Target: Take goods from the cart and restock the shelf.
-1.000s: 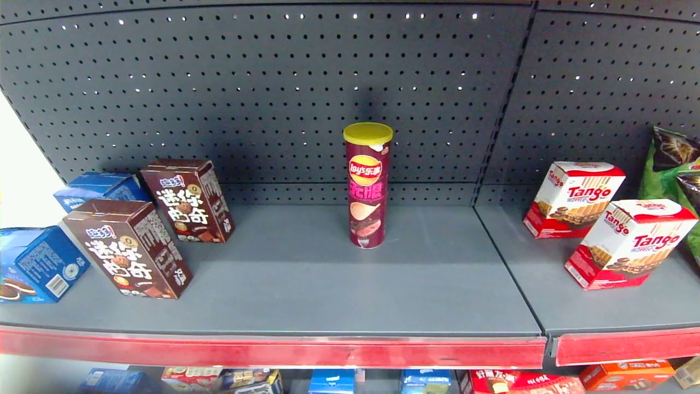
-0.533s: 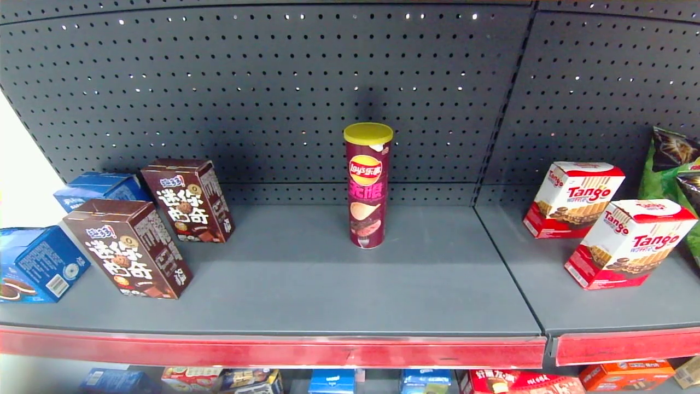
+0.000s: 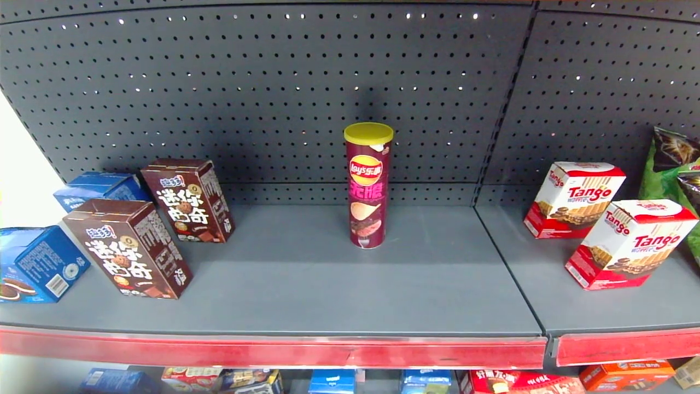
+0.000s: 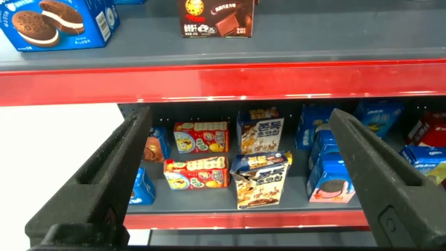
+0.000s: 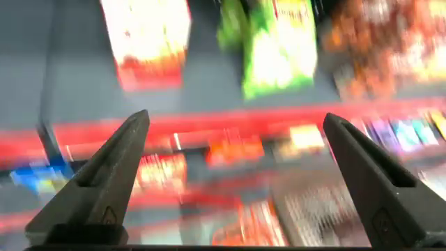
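A maroon chip can [image 3: 368, 186] with a yellow lid stands upright in the middle of the grey shelf [image 3: 306, 295], near the pegboard back. My left gripper [image 4: 244, 181] is open and empty, held in front of the shelf's red front edge [image 4: 223, 80], facing the lower shelf of snack boxes [image 4: 261, 171]. My right gripper [image 5: 233, 181] is open and empty too, with red and green packs [image 5: 279, 45] blurred beyond it.
Two brown cookie boxes [image 3: 131, 249] and blue boxes [image 3: 35, 262] lean at the shelf's left. Two red-and-white wafer boxes [image 3: 629, 243] and green bags [image 3: 675, 164] sit on the right section. Bare shelf lies on both sides of the can.
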Motion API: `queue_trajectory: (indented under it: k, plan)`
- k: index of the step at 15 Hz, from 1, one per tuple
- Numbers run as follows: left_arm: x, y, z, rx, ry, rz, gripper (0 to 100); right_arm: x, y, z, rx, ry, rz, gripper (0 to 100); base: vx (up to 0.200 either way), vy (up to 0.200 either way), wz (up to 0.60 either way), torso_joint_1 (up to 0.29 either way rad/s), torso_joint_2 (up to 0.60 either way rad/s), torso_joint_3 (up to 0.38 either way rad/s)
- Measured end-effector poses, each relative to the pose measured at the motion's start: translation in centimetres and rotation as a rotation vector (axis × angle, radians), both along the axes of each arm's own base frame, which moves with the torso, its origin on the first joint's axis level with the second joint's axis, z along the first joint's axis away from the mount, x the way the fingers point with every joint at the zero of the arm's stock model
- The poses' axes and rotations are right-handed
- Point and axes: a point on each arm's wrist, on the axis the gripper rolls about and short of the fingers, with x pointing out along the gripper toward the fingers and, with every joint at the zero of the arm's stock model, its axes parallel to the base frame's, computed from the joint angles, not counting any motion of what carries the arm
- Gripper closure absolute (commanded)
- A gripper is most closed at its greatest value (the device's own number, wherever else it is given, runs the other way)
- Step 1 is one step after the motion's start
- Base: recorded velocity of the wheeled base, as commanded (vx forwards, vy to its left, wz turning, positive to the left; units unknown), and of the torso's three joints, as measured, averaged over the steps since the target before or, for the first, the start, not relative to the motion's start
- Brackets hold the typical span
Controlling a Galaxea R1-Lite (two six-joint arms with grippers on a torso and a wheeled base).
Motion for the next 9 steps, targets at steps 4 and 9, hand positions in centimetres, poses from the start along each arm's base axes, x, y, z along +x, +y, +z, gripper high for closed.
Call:
queue_trajectory:
  k: [4,9]
  plan:
    - [0.0,0.0,0.0,0.000,0.000,0.000,0,-3.0,1.4,-3.6,0.031,0.035,-0.046,0,0.000,0.000,0.00,0.000,0.00,0.000]
    - [0.0,0.0,0.0,0.000,0.000,0.000,0,-3.9,1.3,-5.8,0.041,-0.042,-0.036,0,0.000,0.000,0.00,0.000,0.00,0.000]
